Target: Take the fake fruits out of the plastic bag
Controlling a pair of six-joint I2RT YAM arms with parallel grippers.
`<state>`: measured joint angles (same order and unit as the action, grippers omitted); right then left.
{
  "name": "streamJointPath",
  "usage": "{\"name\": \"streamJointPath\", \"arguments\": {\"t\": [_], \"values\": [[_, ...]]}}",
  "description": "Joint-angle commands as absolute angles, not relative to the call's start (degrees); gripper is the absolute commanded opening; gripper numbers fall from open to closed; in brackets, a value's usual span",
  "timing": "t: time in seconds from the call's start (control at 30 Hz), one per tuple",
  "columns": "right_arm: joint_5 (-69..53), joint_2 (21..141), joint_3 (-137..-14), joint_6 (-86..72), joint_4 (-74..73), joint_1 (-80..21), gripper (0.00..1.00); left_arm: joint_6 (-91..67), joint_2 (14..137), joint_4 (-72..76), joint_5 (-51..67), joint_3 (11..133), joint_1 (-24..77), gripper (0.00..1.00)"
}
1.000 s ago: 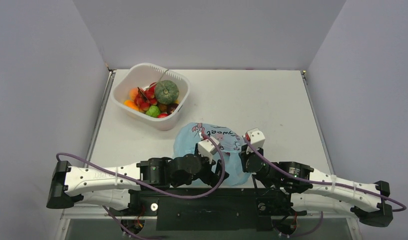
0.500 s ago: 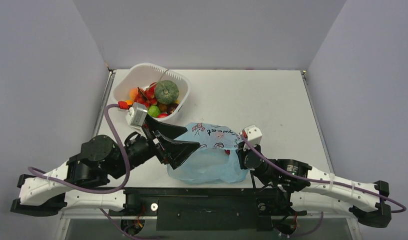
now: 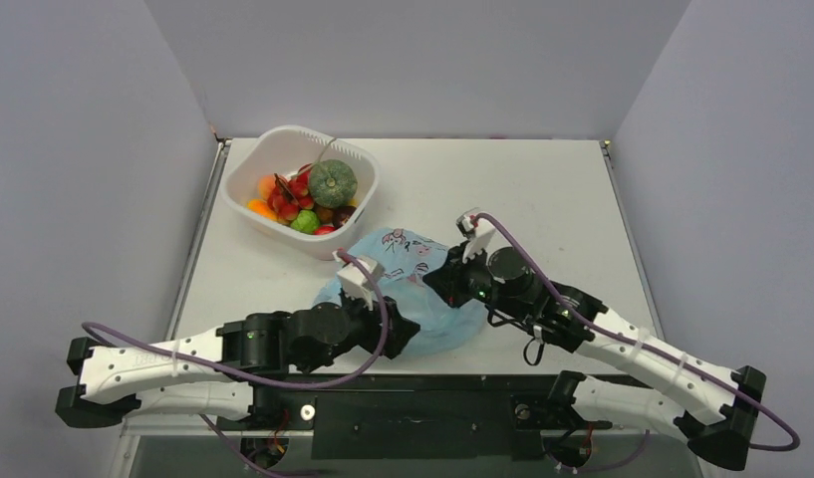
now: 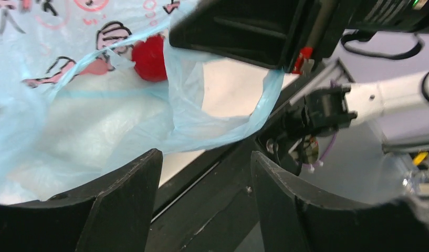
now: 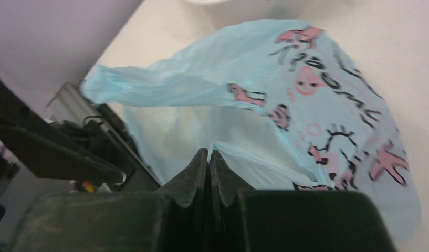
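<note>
The light-blue plastic bag lies crumpled near the table's front edge. My right gripper is shut on a fold of the bag's film, seen from above at the bag's right side. A red fake fruit shows through the film inside the bag. My left gripper is open at the bag's near edge, with nothing between its fingers. A dark green gourd and other fake fruits sit in the white tub.
The white tub stands at the back left, close to the left wall. The black mounting rail at the table's front edge lies below my left fingers and a little nearer me. The right arm crosses the front right of the table.
My left arm swung back from beside the tub to the bag's near edge, jaws narrower. My right gripper moved left and away with the pinched film, and the bag shifted with it.
</note>
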<state>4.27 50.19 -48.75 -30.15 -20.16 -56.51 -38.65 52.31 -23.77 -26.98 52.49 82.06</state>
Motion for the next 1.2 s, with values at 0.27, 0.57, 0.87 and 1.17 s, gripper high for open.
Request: {"name": "streamJointPath", "arguments": {"t": [0.27,0.57,0.87,1.17], "values": [[-30.6,70.4,-69.5,-27.8,0.4,-59.0,0.0,-51.9,29.5,-33.0,-39.6,49.5,81.8,0.49],[-20.9,59.8,-55.3,-26.2,-6.8,-58.8,0.0,-49.4,37.6,-31.1,-33.7,48.1,81.8,0.52],[-17.1,54.6,-41.6,-29.7,-5.6,-59.0,0.0,-47.8,50.9,-36.8,-36.2,50.5,81.4,0.72],[-17.1,58.9,-42.2,-28.3,-4.5,-60.6,0.0,-51.4,56.2,-45.8,-38.3,50.7,80.6,0.7]]}}
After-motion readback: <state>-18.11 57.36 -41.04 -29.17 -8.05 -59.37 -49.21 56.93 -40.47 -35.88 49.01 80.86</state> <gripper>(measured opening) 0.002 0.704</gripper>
